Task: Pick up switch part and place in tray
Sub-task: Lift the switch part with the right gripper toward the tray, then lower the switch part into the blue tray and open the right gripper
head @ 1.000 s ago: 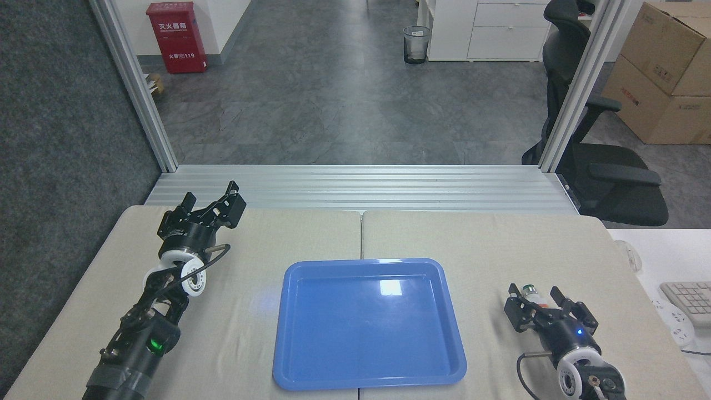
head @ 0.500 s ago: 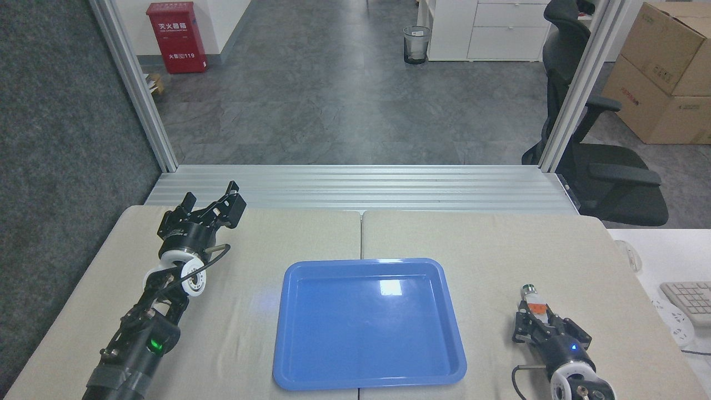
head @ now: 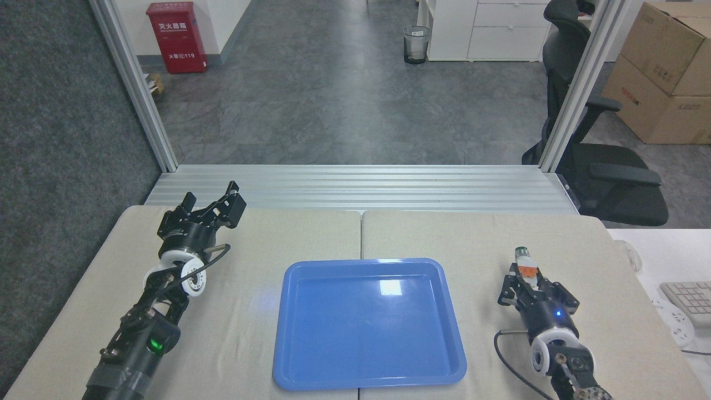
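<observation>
At lower right, the right hand (head: 526, 280) is clamped on the switch part (head: 524, 263); pinched only at its base, it may slip before reaching the tray (head: 289, 333).

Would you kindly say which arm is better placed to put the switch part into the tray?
Right: the right gripper already grips the switch part, just beside the blue tray. The left gripper holds nothing.

1 tray (head: 369, 372), 1 switch part (head: 525, 263), 2 grippers.
</observation>
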`<state>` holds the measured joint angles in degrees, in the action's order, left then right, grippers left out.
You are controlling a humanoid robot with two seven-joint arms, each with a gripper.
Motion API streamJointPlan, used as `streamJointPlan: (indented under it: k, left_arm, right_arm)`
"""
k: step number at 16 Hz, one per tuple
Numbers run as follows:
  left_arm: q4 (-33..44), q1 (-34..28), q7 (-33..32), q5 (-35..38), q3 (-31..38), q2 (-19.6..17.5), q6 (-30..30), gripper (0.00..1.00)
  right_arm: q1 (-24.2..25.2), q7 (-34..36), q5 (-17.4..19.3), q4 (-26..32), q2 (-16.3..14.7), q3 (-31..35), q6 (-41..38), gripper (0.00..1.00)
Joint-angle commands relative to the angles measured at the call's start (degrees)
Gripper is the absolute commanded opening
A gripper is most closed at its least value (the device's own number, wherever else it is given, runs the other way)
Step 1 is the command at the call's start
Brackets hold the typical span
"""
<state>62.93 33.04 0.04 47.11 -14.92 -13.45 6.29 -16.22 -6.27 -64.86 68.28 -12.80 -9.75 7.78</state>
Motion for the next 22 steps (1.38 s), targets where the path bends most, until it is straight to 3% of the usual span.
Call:
streamJointPlan:
  k: [1, 5, 8, 12, 15, 16, 17, 20, 22]
  left_arm:
    - [0.0, 0.0, 0.0, 0.0, 0.1, 0.0, 0.0, 1.0]
    - [0.0, 0.0, 0.0, 0.0, 0.0, 0.0, 0.0, 1.0]
    - [0.0, 0.0, 0.0, 0.0, 0.0, 0.0, 0.0, 1.0]
    - [0.0, 0.0, 0.0, 0.0, 0.0, 0.0, 0.0, 1.0]
    - [0.0, 0.0, 0.0, 0.0, 0.0, 0.0, 0.0, 1.0]
    - [0.0, 0.0, 0.0, 0.0, 0.0, 0.0, 0.0, 1.0]
    - [0.0, 0.0, 0.0, 0.0, 0.0, 0.0, 0.0, 1.0]
    - [0.0, 0.0, 0.0, 0.0, 0.0, 0.0, 0.0, 1.0]
    - [0.0, 0.0, 0.0, 0.0, 0.1, 0.0, 0.0, 1.0]
  right_arm:
    - [-8.6, -5.2, -2.8, 18.0, 3.0, -21.1, 0.3, 0.0]
    - [-6.0, -5.3, -4.3, 17.8, 4.0, -35.1, -2.2, 0.0]
    - [-0.1, -5.6, -6.1, 12.0, 5.2, -36.0, -2.5, 0.01]
    - [5.6, -5.5, -6.6, 8.7, 3.2, -35.2, -2.2, 0.02]
    - [5.3, -5.5, -6.6, 6.5, 2.5, -35.0, 1.3, 0.21]
    - [5.1, -5.3, -6.5, 6.4, 2.8, -34.3, 3.4, 0.73]
    - [4.8, -5.3, -6.1, 6.4, 3.4, -30.5, 4.1, 0.99]
    - [-2.4, -4.6, -5.2, 6.5, 9.4, -15.3, 2.9, 0.99]
    - [-8.9, -3.0, -4.9, 6.4, 9.8, -5.8, 0.4, 0.99]
